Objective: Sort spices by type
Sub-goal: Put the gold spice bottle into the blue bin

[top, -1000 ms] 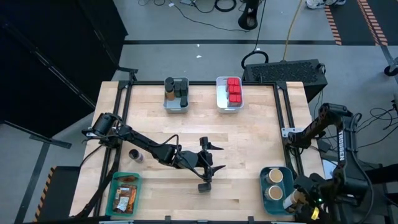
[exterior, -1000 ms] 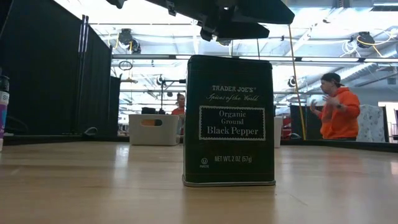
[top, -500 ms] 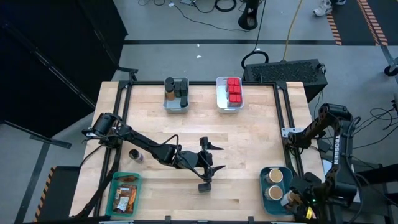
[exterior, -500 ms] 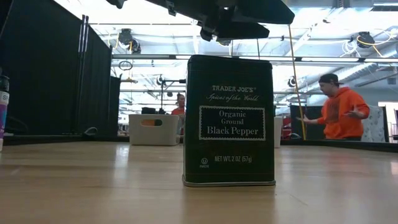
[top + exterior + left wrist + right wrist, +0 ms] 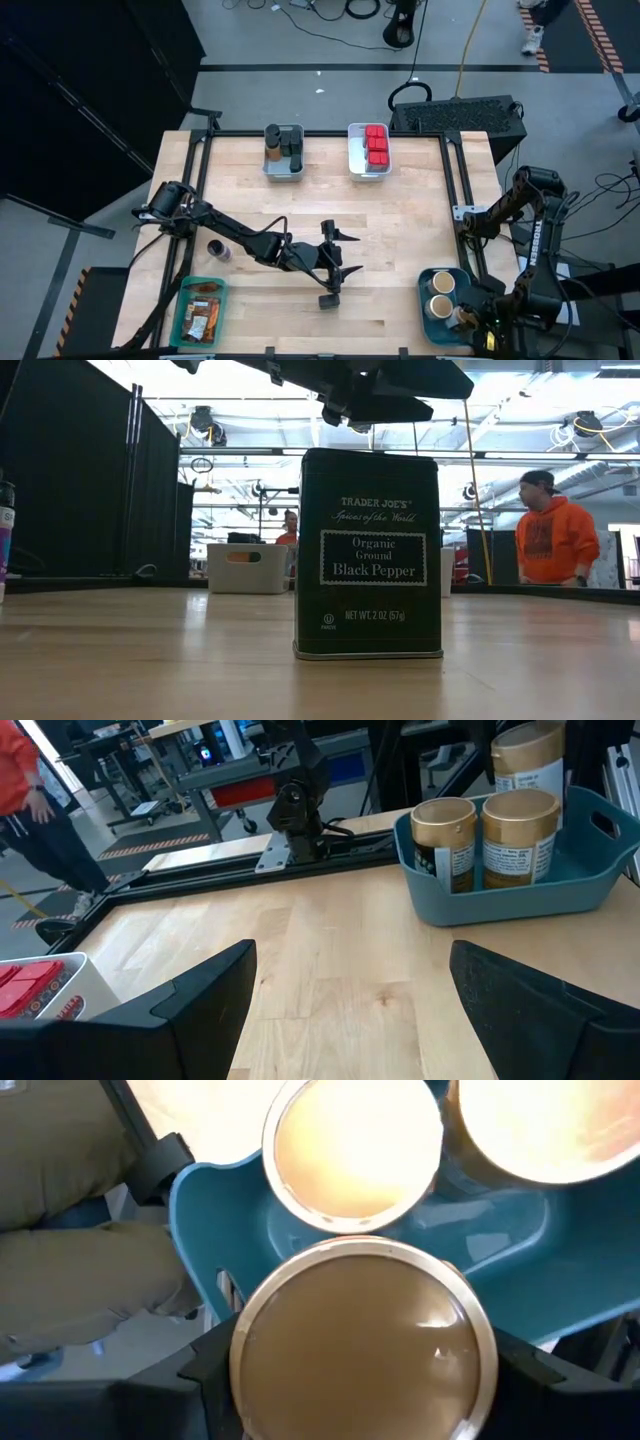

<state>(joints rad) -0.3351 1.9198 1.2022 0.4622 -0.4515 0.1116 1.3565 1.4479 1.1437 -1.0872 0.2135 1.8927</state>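
My right gripper [image 5: 470,320] is shut on a round tan-topped jar [image 5: 365,1340] above the near right end of the teal bin [image 5: 425,295]. Two like jars [image 5: 445,285] [image 5: 440,308] stand in that bin. My left gripper [image 5: 348,254] hangs open over the table's middle, nothing between its fingers. A dark black-pepper tin [image 5: 368,555] stands upright on the table just near of it. A dark-capped jar [image 5: 218,248] stands on the table beside the left arm. My right gripper pinches the tan-topped jar between its two fingers, on opposite sides of its body just under the lid's rim [image 5: 240,1355]. The fingers [image 5: 195,1380] come from above, pointing down. The jar [image 5: 530,760] is upright and stands higher than the two jars in the bin.
A grey bin [image 5: 283,165] with dark jars and a white bin [image 5: 369,165] with red tins stand at the far edge. A green bin [image 5: 200,312] with printed packets is at the near left corner. A person in orange [image 5: 555,540] stands in the room beyond.
My right gripper has come down with the tan-topped jar toward the teal bin and has rolled a little about its own axis, still shut on the jar. The person in the background has moved.
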